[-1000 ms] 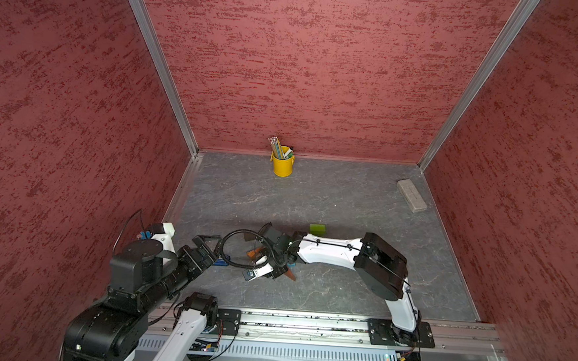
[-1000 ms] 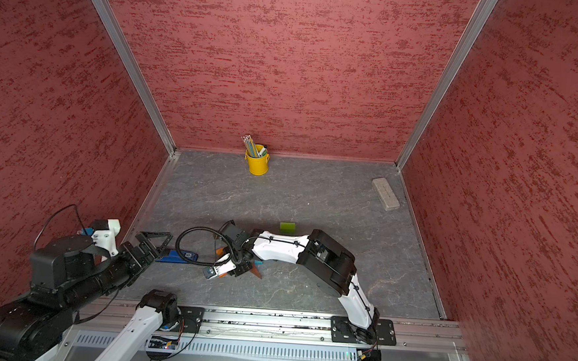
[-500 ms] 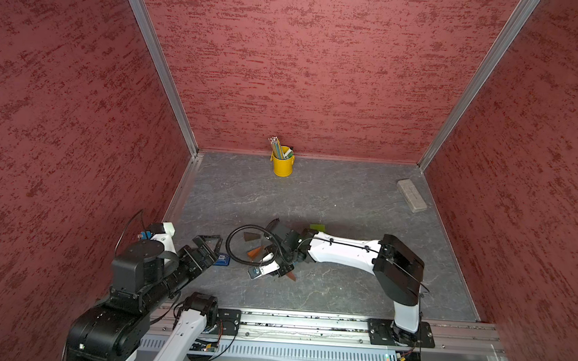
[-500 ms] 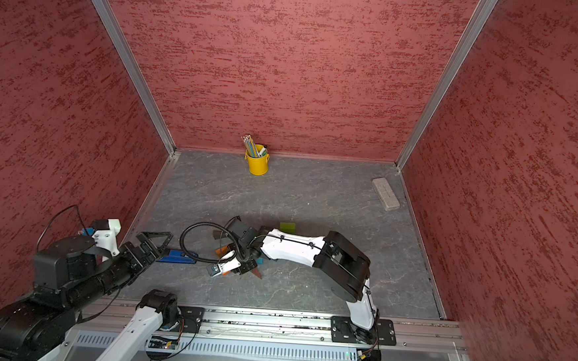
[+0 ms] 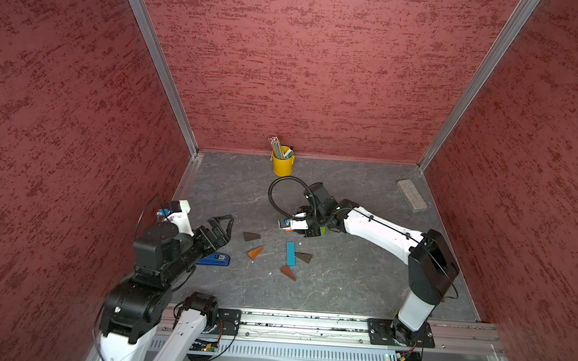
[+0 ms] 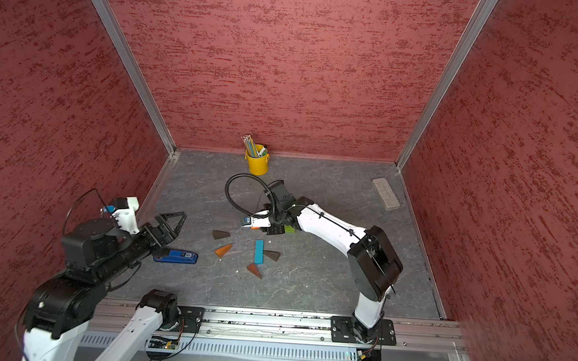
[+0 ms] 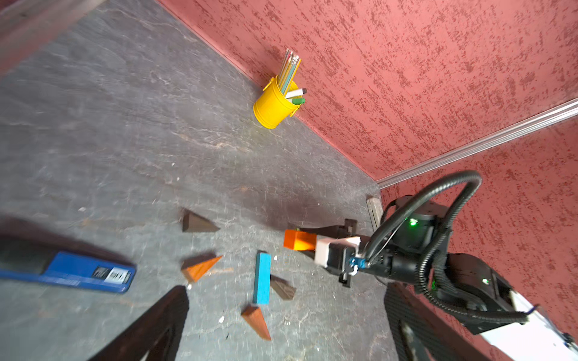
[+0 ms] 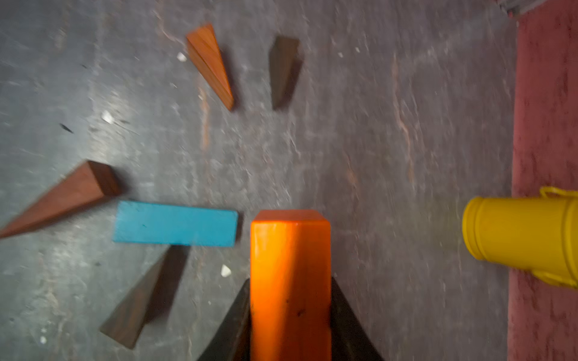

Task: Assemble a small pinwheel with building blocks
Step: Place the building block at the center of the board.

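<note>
The right gripper (image 8: pixel 291 281) clamps the orange block (image 7: pixel 298 240) mid-counter (image 5: pixel 343 277), just beyond the far end of the blue bar (image 5: pixel 290 253), which lies among scattered brown wedges (image 5: pixel 252 237). The left gripper (image 5: pixel 221 228) hangs wide open at left.

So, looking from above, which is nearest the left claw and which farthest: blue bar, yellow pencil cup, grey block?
From the left gripper, in a top view:
1. blue bar, lying in the middle, to its right.
2. yellow pencil cup, at the back.
3. grey block, far back-right corner.

Grey table (image 5: pixel 343 287) bears wedges (image 5: pixel 252 236), blue bar (image 5: pixel 290 253), stapler (image 5: pixel 215 259) (bucket (image 5: pixel 282 165) behind).
</note>
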Robot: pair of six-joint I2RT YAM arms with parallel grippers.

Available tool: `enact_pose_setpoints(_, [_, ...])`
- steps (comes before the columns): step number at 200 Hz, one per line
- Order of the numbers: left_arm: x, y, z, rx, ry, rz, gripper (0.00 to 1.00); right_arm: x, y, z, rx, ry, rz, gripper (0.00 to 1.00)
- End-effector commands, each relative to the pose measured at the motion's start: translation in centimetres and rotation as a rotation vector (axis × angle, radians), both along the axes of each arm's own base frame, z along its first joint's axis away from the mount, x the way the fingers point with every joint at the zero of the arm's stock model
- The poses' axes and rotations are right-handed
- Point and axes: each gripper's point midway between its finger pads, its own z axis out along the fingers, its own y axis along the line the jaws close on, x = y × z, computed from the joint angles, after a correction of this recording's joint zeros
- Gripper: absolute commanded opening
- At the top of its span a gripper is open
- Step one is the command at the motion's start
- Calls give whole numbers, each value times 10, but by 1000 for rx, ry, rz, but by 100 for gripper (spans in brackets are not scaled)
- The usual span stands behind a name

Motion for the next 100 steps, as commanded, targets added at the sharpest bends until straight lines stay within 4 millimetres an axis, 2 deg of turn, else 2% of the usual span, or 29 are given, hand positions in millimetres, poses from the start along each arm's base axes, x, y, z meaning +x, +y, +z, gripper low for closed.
enact_pose_setpoints(1, [49, -24, 0, -28, -61, -93, 100, 32, -22, 10, 13, -39, -114, 20])
enact_pose_setpoints(26, [89, -38, -24, -22, -31, -112, 100, 69, -46, 7, 9, -64, -218, 20])
enact_pose_setpoints(50, [119, -60, -60, 119, 78, -209, 100, 96, -62, -3, -8, -64, -273, 20])
enact_pose_setpoints(73, [135, -85, -97, 254, 205, -297, 100, 115, -71, -17, -38, -48, -296, 20])
enact_pose_setpoints(100, [146, -99, -126, 242, 259, -304, 100, 130, -82, -40, -100, -16, -325, 20])
